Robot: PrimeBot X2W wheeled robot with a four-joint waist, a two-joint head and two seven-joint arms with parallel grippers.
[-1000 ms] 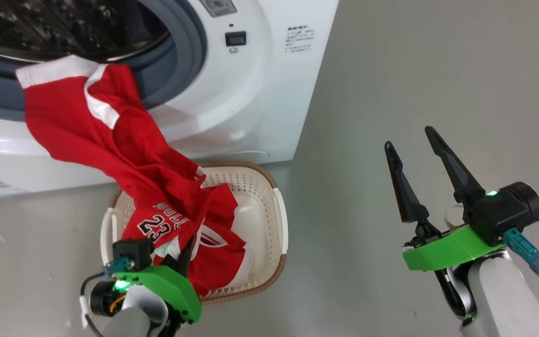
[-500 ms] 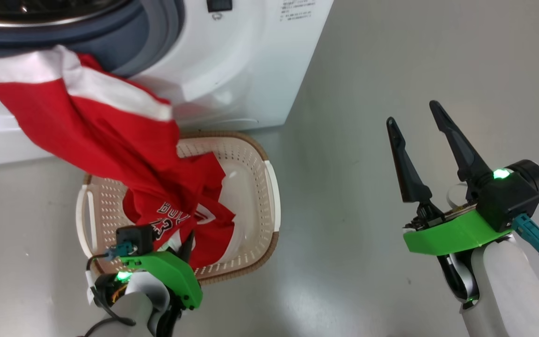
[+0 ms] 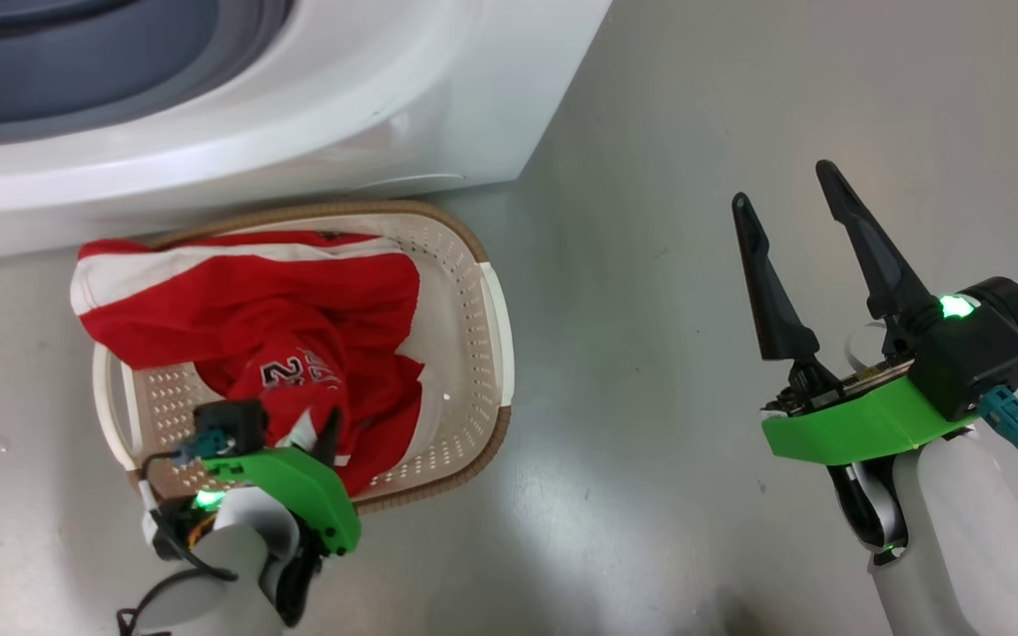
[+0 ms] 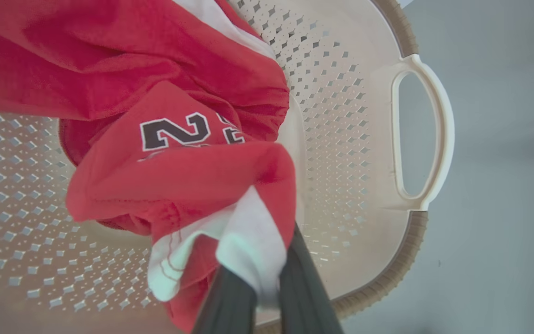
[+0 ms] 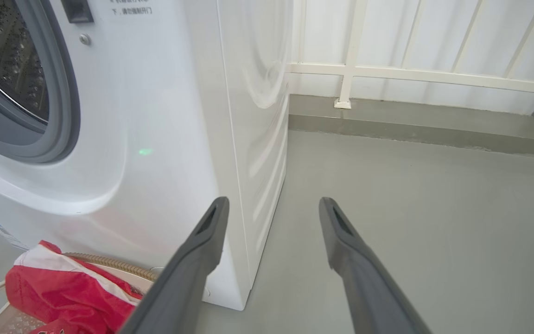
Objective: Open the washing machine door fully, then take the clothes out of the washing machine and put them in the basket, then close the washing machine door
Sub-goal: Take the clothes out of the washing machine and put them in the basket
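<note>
Placing bright red, white-trimmed fabric clothes [image 3: 297, 305] in the cream perforated plastic basket [image 3: 467, 353] under the left jaws, clenching a white hem, holding right jaws splayed, empty; likely needing release next.

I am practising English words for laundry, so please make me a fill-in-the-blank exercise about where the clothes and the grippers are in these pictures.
1. The left gripper is shut on the white trim of the ____ clothes.
2. The right gripper is ____ and holds nothing.
3. The clothes lie in the basket, whose woven-look rim is ____.

Missing words: red; open; brown.
</note>
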